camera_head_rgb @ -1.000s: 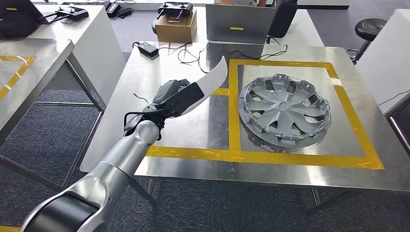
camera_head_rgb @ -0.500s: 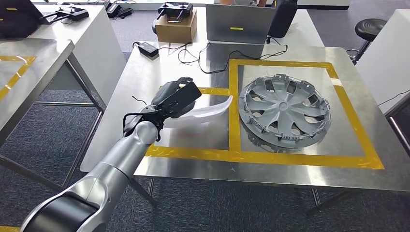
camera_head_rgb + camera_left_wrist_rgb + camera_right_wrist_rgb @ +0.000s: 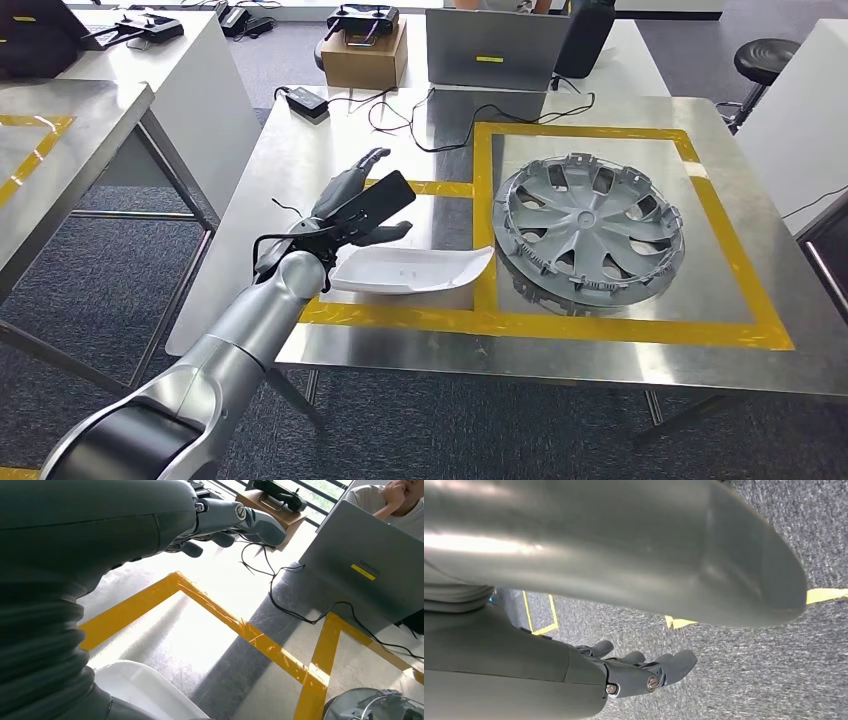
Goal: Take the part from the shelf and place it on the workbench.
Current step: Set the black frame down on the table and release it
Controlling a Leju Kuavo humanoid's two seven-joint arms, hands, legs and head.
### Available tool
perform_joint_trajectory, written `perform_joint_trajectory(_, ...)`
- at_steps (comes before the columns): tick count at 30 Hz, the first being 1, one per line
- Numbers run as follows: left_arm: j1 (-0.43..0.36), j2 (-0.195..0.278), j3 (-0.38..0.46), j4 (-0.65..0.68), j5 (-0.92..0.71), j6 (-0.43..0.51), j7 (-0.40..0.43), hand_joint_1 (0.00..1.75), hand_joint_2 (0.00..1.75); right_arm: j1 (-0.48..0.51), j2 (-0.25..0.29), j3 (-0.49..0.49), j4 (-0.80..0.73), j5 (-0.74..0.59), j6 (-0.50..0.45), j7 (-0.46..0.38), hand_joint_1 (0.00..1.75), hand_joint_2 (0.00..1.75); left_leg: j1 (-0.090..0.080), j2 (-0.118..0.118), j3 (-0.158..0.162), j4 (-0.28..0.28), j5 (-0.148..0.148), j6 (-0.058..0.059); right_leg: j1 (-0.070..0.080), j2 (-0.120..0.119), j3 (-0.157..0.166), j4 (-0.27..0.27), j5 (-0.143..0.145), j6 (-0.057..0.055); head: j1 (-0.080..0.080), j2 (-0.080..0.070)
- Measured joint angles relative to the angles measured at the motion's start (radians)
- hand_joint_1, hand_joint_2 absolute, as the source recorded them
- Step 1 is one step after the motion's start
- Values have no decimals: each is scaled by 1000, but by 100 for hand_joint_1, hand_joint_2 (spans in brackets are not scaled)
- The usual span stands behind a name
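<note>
My left hand (image 3: 362, 200) hovers with spread fingers and holds nothing, because the white part (image 3: 410, 269) lies flat on the tabletop (image 3: 300, 150), beside the hubcap (image 3: 590, 220). My right hand (image 3: 644, 672) hangs empty, fingers loosely apart.

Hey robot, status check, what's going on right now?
Left hand open above the table. White part lies flat on it, beside the hubcap. Right hand empty, over carpet.
</note>
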Motion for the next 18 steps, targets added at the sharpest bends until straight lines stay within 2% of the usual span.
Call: perform_joint_trajectory(18,-5,11,-7,-6,3,21,4,0,0,0,1,0,0,2,7,-6,0,0,0,0,0,0,0,0,0,0,0,0,0,0,0,0)
